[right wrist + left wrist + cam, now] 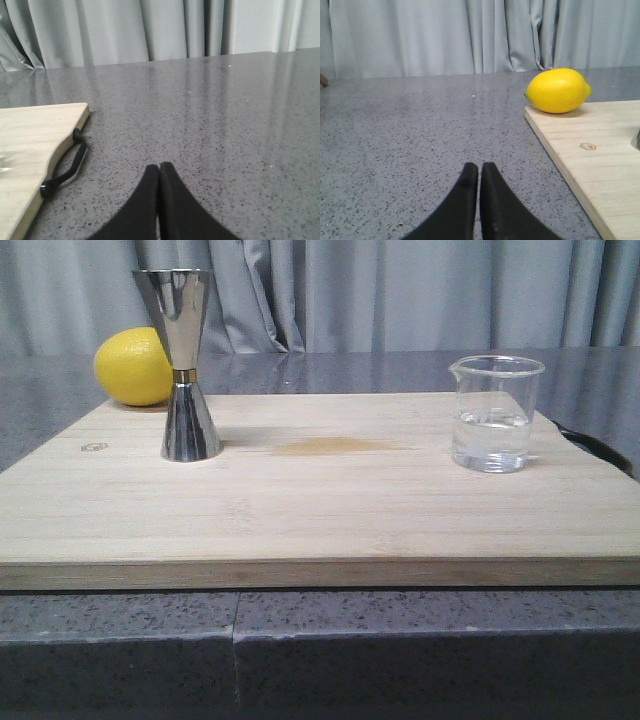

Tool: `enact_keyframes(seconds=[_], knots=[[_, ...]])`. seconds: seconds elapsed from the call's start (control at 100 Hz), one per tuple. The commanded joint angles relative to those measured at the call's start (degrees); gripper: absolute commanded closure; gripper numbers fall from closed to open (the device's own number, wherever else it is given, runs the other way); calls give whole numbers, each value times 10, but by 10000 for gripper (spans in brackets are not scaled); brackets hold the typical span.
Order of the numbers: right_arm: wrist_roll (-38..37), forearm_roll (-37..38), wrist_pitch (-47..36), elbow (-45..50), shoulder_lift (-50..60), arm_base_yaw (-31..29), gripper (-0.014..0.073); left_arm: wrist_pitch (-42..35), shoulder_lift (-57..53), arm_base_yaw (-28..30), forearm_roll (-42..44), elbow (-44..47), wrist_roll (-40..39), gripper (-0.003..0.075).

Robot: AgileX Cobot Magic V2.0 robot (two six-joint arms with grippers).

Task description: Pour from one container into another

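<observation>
Beaker point(493, 413), part-filled, stood right on board point(320, 510); jigger point(186, 365) left. Left gripper point(480, 172), right gripper point(159, 170) clenched, nothing held.

Soft even light, faint shadows, slightly grainy.

the jigger point(186, 365) is polished metal, mirror-bright, with a thin gold-coloured band at its waist. the beaker point(493, 413) is clear, smooth glass holding a colourless liquid. both stand on a cutting board point(320, 510) of pale wood with fine straight grain and a matt finish; a darker brownish patch marks its middle. its handle point(65, 167) looks like black, slightly glossy plastic or metal. the lemon point(558, 90) has a finely dimpled, softly shiny yellow skin. the countertop point(225, 125) is grey speckled stone, smooth and reflective. the curtain point(470, 35) is pale grey matt cloth in folds. the left gripper point(480, 170) and right gripper point(159, 170) have smooth matt black fingers.
</observation>
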State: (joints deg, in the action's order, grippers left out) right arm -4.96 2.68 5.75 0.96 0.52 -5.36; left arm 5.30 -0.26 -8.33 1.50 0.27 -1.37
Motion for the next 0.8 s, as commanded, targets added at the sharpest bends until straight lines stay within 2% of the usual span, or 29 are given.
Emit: enact_keyframes(seconds=[0.0, 0.16, 0.26, 0.79], knots=[[1, 6, -47, 16, 9, -3, 666, -43, -15, 1, -5, 21, -1, 739], [1, 6, -47, 16, 9, -3, 666, -43, -15, 1, -5, 21, -1, 739], [1, 6, -47, 16, 9, -3, 666, -43, -15, 1, 26, 21, -1, 739], [1, 6, -50, 16, 9, -3, 666, -46, -15, 1, 25, 21, -1, 739]])
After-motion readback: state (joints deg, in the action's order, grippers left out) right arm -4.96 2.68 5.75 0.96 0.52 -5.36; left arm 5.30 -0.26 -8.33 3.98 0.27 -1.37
